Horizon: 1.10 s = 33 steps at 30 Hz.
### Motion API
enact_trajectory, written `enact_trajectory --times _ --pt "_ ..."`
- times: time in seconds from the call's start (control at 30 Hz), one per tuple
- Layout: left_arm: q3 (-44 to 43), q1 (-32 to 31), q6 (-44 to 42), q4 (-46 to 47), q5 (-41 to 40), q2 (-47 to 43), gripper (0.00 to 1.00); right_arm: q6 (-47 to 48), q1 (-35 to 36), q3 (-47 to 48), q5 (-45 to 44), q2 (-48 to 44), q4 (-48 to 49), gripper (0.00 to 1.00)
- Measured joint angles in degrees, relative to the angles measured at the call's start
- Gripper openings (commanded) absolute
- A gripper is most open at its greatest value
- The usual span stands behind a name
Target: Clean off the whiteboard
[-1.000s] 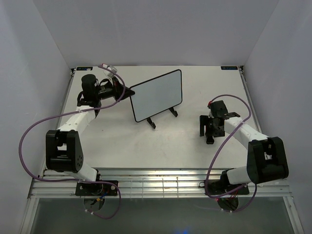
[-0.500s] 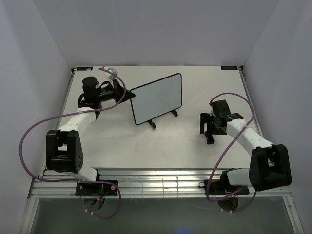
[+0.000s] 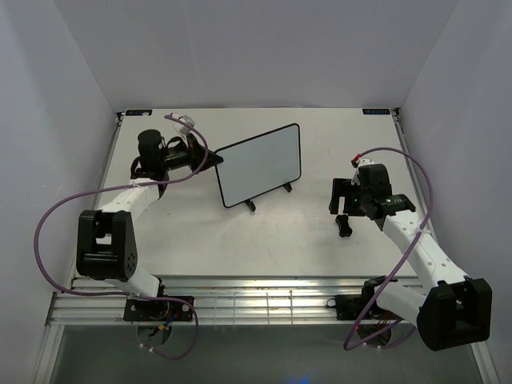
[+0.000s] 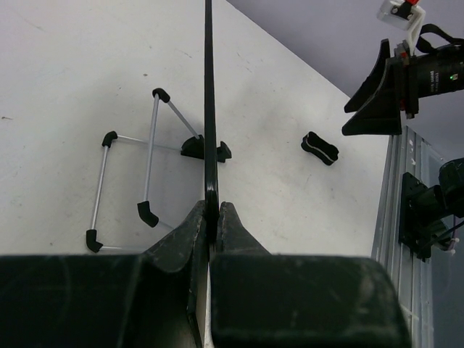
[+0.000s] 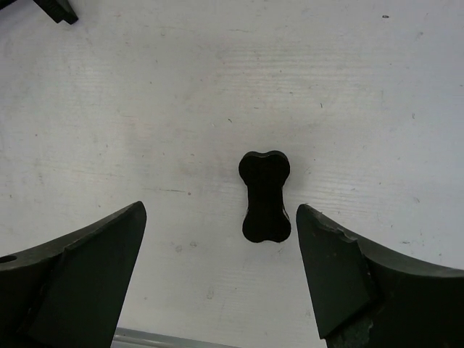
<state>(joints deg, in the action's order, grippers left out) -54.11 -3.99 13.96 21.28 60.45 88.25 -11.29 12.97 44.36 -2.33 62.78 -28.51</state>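
Right gripper (image 5: 221,209) has been pulled back up from the eraser (image 5: 265,196), jaws apart, while the probably light, stiff-looking whiteboard (image 3: 260,164) is clamped by its thin frame in the left gripper (image 4: 211,210).

No legible text; whiteboard (image 3: 260,164) blank, corner stickers (image 3: 374,111) unreadable.

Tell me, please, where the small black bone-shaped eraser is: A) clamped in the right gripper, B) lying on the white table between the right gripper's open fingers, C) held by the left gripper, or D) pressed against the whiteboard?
B: the small black bone-shaped eraser lies on the white table, untouched, flanked by the open right gripper.
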Motion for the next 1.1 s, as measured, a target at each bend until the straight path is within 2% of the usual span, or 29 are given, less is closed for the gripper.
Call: enact_trajectory --times 0.23,0.43,0.53,0.67,0.93,1.03,1.07,1.1 --pt "0.1 0.0 -0.4 1.7 0.2 4.1 0.00 0.3 0.0 0.0 1.0 -3.1 0.0 0.90" --pt "1.1 0.1 -0.6 2.7 -0.7 4.0 0.00 0.4 0.0 0.0 2.6 -3.5 0.0 0.92" --pt "1.4 0.1 -1.0 2.2 -1.8 3.9 0.10 0.5 0.0 -0.1 3.0 -3.8 0.0 0.92" --pt "1.4 0.0 -1.5 1.0 -3.8 3.9 0.13 0.6 0.0 -0.3 3.2 -4.5 0.0 0.93" --pt "1.4 -0.2 -2.4 -0.8 -6.5 3.9 0.12 0.9 0.0 -0.3 4.0 -4.7 0.0 0.95" --pt "1.4 -0.4 -3.2 -1.4 -7.8 3.7 0.22 1.0 0.0 -0.3 4.1 -4.9 0.0 0.96" --pt "1.4 -0.5 -3.7 -1.6 -8.6 3.7 0.31 1.0 0.0 -0.3 4.1 -5.0 0.0 0.96" --pt "1.6 -0.5 -4.5 -1.6 -9.7 3.6 0.33 1.0 0.0 -0.3 4.2 -5.1 0.0 0.98"
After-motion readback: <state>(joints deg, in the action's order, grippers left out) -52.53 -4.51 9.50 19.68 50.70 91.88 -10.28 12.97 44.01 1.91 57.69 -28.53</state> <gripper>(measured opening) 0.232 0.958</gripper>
